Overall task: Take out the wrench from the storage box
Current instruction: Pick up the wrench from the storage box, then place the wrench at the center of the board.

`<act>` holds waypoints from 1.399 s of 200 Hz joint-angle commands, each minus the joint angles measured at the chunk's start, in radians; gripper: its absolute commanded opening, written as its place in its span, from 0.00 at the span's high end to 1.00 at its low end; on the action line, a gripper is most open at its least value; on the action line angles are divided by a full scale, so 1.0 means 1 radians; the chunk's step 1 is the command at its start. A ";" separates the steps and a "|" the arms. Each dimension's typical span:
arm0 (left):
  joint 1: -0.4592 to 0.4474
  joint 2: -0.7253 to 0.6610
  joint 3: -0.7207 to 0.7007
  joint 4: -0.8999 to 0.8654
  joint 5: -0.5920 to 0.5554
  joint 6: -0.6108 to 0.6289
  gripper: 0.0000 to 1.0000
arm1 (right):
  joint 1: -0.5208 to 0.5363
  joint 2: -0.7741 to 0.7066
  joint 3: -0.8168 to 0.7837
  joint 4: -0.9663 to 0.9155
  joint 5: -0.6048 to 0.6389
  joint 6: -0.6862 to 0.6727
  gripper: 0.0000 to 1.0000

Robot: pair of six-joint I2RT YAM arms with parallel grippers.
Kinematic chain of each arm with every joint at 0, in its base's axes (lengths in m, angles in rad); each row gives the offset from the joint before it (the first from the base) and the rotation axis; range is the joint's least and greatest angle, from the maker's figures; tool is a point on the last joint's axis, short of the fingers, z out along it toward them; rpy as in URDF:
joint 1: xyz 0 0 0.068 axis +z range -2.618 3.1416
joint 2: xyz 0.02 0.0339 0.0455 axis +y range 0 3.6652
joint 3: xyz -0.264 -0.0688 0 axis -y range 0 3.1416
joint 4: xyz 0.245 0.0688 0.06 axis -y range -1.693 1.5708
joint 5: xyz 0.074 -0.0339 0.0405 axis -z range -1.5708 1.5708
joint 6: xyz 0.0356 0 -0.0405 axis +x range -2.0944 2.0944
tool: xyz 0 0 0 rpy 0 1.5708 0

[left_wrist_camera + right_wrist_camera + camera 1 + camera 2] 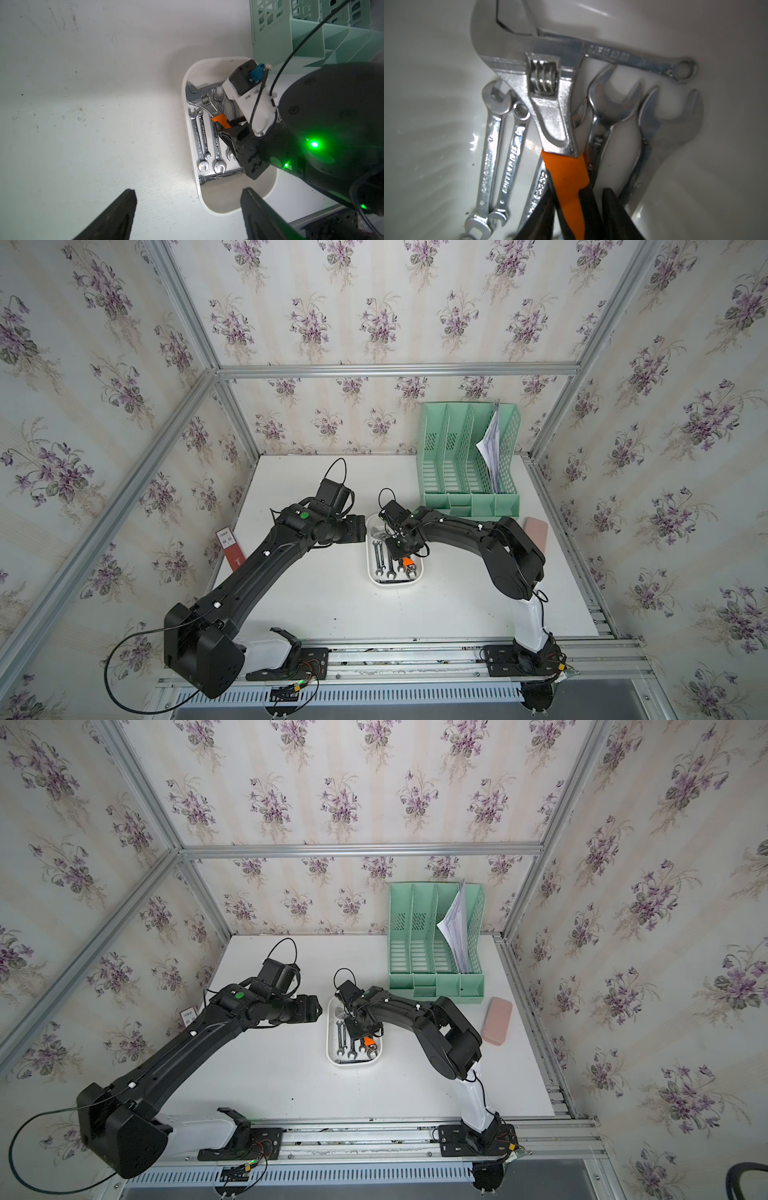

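Note:
The storage box (395,581) (353,1063) (218,212) is a shallow white tray at mid-table holding several steel wrenches (199,143) (488,166). On top of them lies an adjustable wrench (406,561) (368,1041) (202,101) (550,104) with an orange and black handle. My right gripper (401,547) (362,1029) (577,189) reaches down into the box, its fingers (228,133) closed from both sides on that handle. My left gripper (357,529) (311,1009) (189,190) hangs open at the box's far-left corner, holding nothing.
A mint-green slotted file rack (469,472) (436,952) with papers stands behind the box at the back right. A flat pink case (536,531) (497,1021) lies near the right edge. A red booklet (230,549) leans at the left edge.

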 commanded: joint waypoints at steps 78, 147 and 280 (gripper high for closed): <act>0.012 -0.008 -0.035 0.019 0.005 0.000 0.14 | 0.009 -0.017 0.015 -0.045 0.022 -0.008 0.86; 0.017 -0.010 -0.041 0.020 0.003 -0.006 0.13 | 0.010 -0.125 0.011 -0.042 0.016 -0.012 0.98; 0.022 0.008 -0.016 0.010 0.006 -0.016 0.11 | -0.034 -0.430 -0.087 -0.074 0.170 0.062 1.00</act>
